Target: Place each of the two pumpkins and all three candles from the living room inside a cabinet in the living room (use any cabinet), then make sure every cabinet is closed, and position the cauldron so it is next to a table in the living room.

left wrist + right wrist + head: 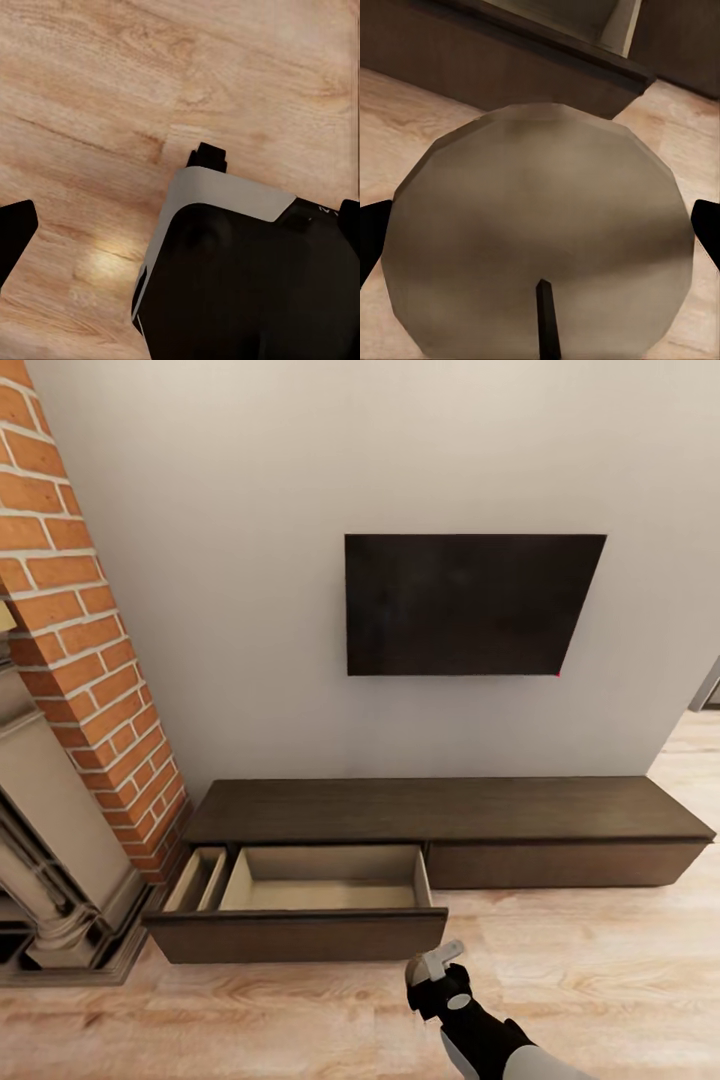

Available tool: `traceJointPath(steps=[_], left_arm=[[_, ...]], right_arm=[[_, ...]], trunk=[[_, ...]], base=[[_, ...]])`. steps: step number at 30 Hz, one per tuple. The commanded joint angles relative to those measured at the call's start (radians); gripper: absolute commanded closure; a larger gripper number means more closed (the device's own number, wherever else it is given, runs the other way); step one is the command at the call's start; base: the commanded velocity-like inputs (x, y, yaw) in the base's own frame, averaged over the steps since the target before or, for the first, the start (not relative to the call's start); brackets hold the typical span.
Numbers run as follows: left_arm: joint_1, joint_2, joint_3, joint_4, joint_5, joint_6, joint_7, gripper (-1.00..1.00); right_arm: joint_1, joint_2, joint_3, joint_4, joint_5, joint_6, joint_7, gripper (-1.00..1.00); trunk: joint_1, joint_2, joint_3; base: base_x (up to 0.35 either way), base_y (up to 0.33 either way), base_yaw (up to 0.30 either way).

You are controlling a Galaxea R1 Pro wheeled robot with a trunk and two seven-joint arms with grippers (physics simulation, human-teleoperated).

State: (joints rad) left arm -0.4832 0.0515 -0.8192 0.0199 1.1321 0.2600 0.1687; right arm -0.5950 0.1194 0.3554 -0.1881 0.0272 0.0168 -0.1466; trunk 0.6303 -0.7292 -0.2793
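Observation:
My right gripper (440,972) is shut on a candle (436,963), a pale beige cylinder. In the right wrist view the candle's round top (540,225) with its black wick sits between the fingertips (373,232). The cabinet (450,810), a long low dark-brown console, stands against the wall. Its left drawer (325,880) is pulled out, showing a pale wood interior with nothing in it. The candle hangs over the floor just in front of the drawer's right end. My left gripper (180,232) is open over the wood floor, holding nothing. The pumpkins, the cauldron and the table are out of view.
A brick fireplace (80,660) with a stone surround juts out at the left, close to the open drawer. A black TV (465,605) hangs on the wall above the cabinet. Light wood floor (600,960) stretches in front and to the right.

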Motion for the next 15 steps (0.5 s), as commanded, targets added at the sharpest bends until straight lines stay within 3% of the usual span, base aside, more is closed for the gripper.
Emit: traceJointPath(steps=[1,4,5,9,10,11,15], left_arm=[[0.000,0.000,0.000,0.000,0.000,0.000,0.000,-1.00],[0.000,-0.001,-0.001,0.000,0.000,0.000,-0.002,-1.00],[0.000,-0.001,-0.001,0.000,0.000,0.000,-0.003,-1.00],[0.000,-0.003,-0.001,-0.001,-0.001,-0.001,-0.003,-1.00],[0.000,-0.008,-0.001,-0.001,-0.001,-0.001,-0.003,-1.00],[0.000,-0.016,-0.001,0.000,-0.002,-0.001,-0.003,-1.00],[0.000,-0.018,-0.001,-0.001,-0.002,-0.001,-0.004,-1.00]], right_arm=[[0.000,0.001,0.001,-0.001,0.002,0.005,-0.001,1.00],[0.000,0.003,0.001,-0.013,0.005,0.070,0.000,1.00],[-0.001,0.000,0.000,-0.069,0.004,0.140,0.001,1.00],[-0.001,-0.002,-0.001,-0.149,0.000,0.211,0.001,1.00],[0.000,-0.003,-0.002,-0.180,-0.001,0.298,0.016,1.00],[0.000,-0.006,-0.002,-0.342,-0.003,0.469,0.213,1.00],[0.000,-0.002,-0.004,-0.471,-0.004,0.624,0.320,1.00]], trunk=[[0.000,0.000,0.000],[0.000,0.000,0.000],[0.000,0.000,0.000],[0.000,0.000,0.000],[0.000,0.000,0.000],[0.000,0.000,0.000],[0.000,0.000,0.000]], base=[[0.337,0.000,0.000],[0.337,0.000,0.000],[0.337,0.000,0.000],[0.235,0.000,0.000],[0.015,0.000,0.000],[0.000,0.000,0.000],[0.000,0.000,0.000]])
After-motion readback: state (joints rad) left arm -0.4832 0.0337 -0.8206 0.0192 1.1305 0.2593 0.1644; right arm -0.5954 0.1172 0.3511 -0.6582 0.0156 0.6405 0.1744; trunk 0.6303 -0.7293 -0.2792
